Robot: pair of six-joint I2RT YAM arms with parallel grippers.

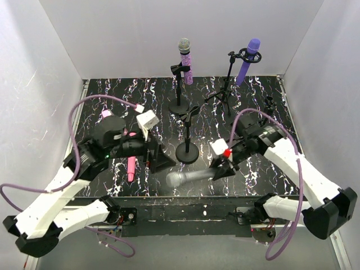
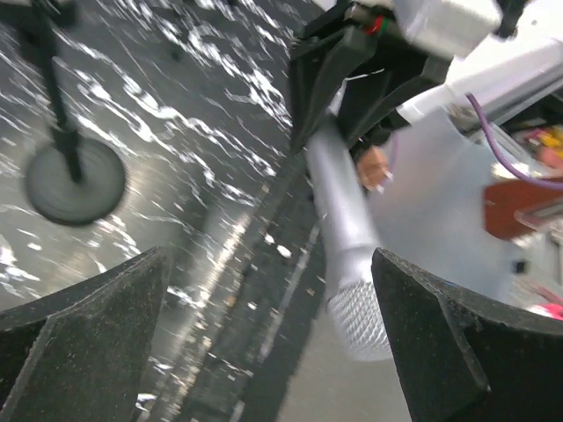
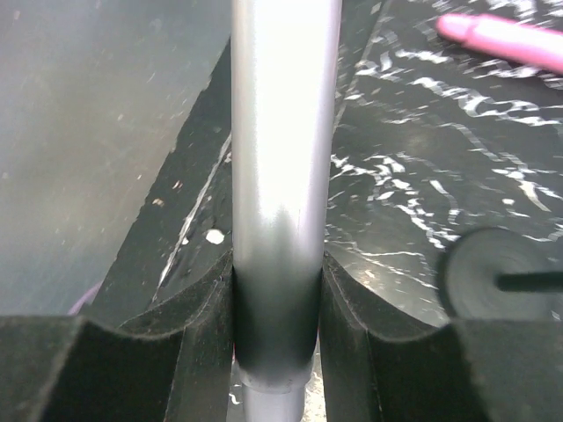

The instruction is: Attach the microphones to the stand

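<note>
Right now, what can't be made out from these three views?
- Silver-grey microphone: motion-blurred in the top view; head cut off by the top edge in the right wrist view.
- Pink microphone: upper part hidden under the left arm, top view.
- Middle stand: clip too small in the top view; blurred and cropped in the left wrist view.

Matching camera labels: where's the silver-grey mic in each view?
Top external: silver-grey microphone low centre, blurred, in the right gripper.
Left wrist: microphone centre-right, mesh head down.
Right wrist: microphone centre, upright in frame, clamped at bottom.
Shared landmark: round stand base, seen in all three.
</note>
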